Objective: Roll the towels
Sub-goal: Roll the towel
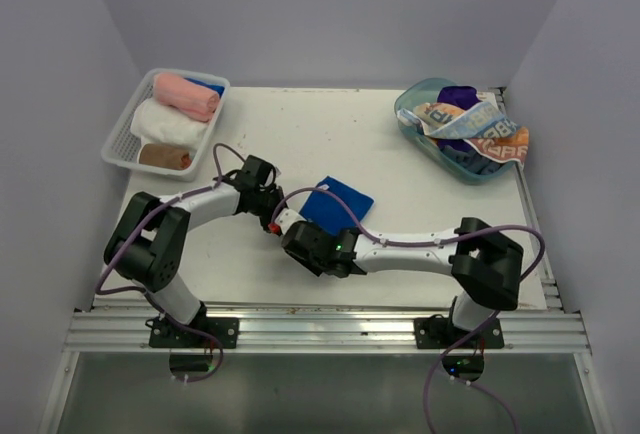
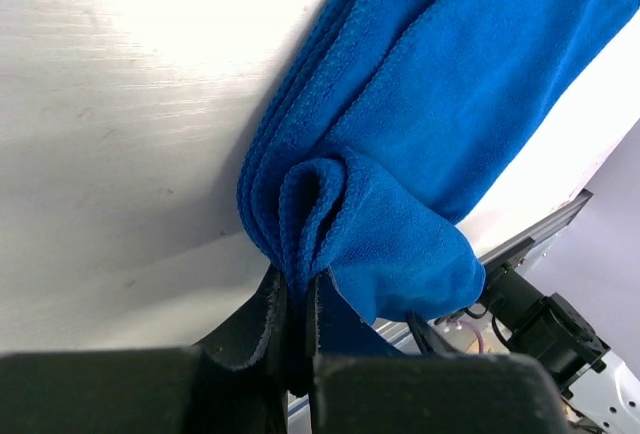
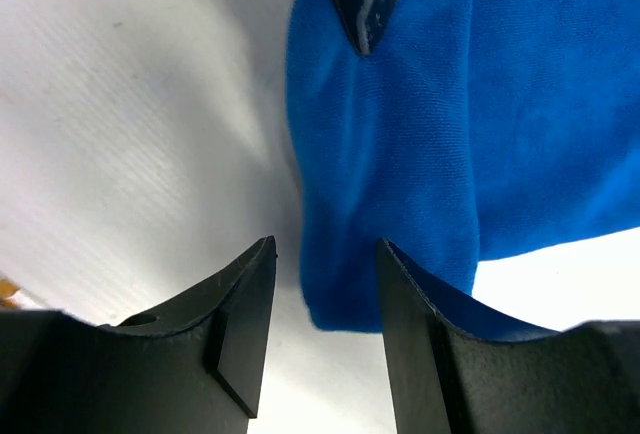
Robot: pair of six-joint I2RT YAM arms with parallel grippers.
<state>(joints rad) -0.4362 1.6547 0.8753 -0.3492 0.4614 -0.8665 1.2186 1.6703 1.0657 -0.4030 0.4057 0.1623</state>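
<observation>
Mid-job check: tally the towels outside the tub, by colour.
Pink towel: 1
White towel: 1
Brown towel: 1
Blue towel: 2, this one on the table, another's edge showing behind the pink
Total: 5

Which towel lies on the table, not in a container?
The blue towel pinched by the left tool; the others sit in the basket or the tub.

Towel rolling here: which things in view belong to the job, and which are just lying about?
Job: blue towel, pinched in the left gripper; open right gripper; rolled pink towel, white towel, brown towel; unrolled printed towel, purple towel.
Lying about: mesh basket, teal tub, both only holding towels.
</observation>
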